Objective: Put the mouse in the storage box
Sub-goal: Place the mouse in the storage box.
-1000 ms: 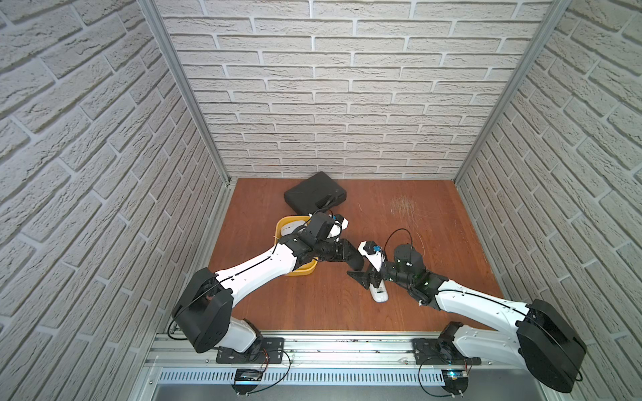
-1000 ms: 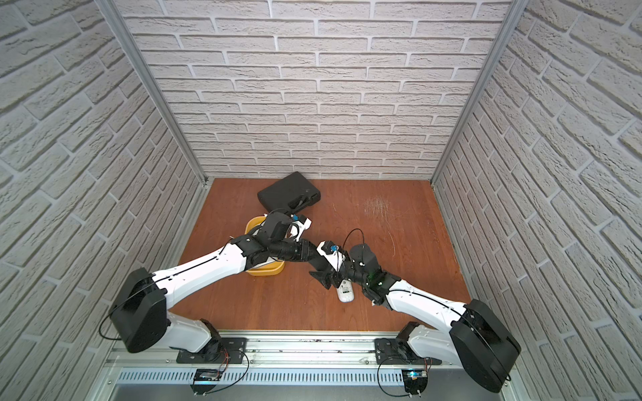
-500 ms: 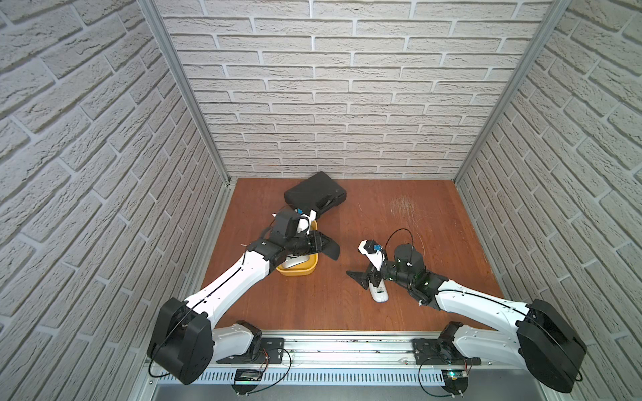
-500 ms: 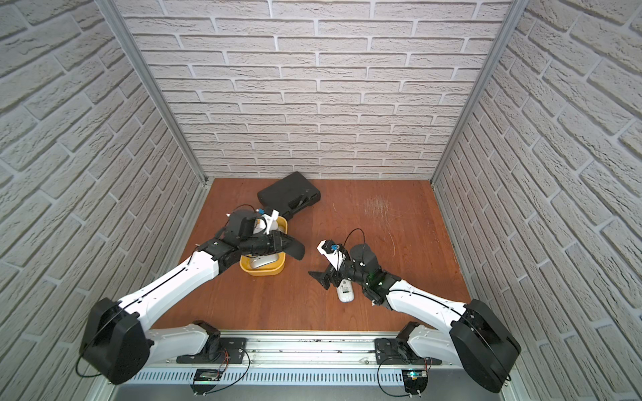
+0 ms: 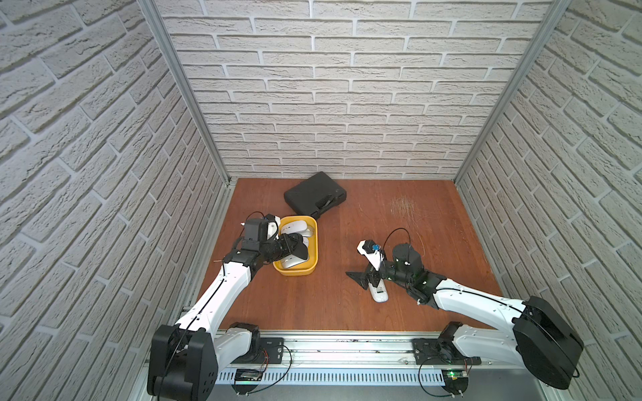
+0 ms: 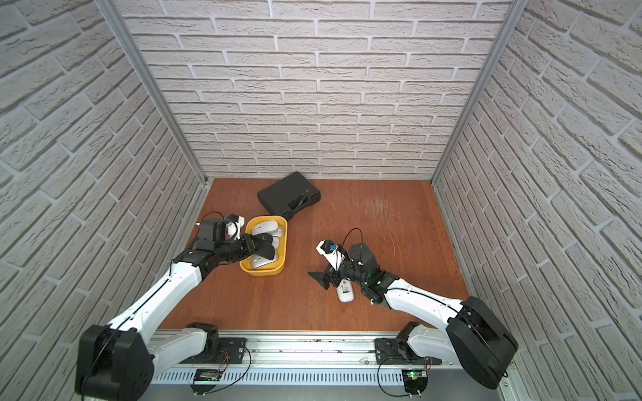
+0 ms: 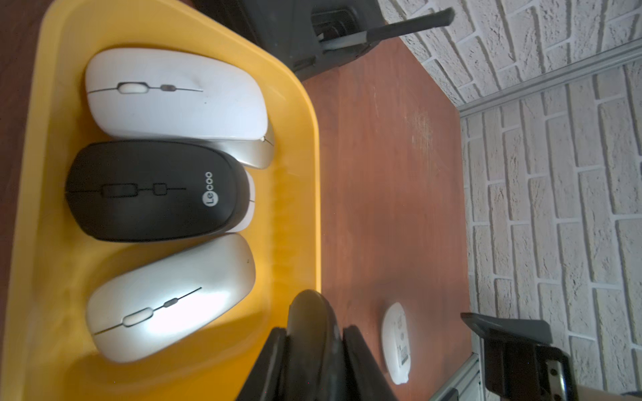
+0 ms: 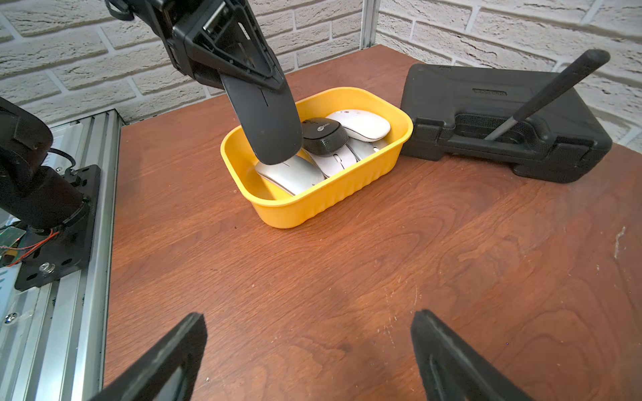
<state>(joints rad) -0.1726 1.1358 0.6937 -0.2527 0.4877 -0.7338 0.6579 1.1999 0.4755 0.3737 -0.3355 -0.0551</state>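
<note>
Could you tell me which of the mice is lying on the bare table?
The white mouse beside the right gripper; the rest lie in the storage box, bar a black mouse in the left gripper.

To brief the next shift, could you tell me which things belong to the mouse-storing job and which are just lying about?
Job: yellow storage box; black mouse gripped by the left hand; white mouse on the table by the open right hand; boxed mice.
Lying about: black hard case.

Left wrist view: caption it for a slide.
Left gripper, shut on a black oval mouse, over the yellow plastic storage box already holding several mice.
</note>
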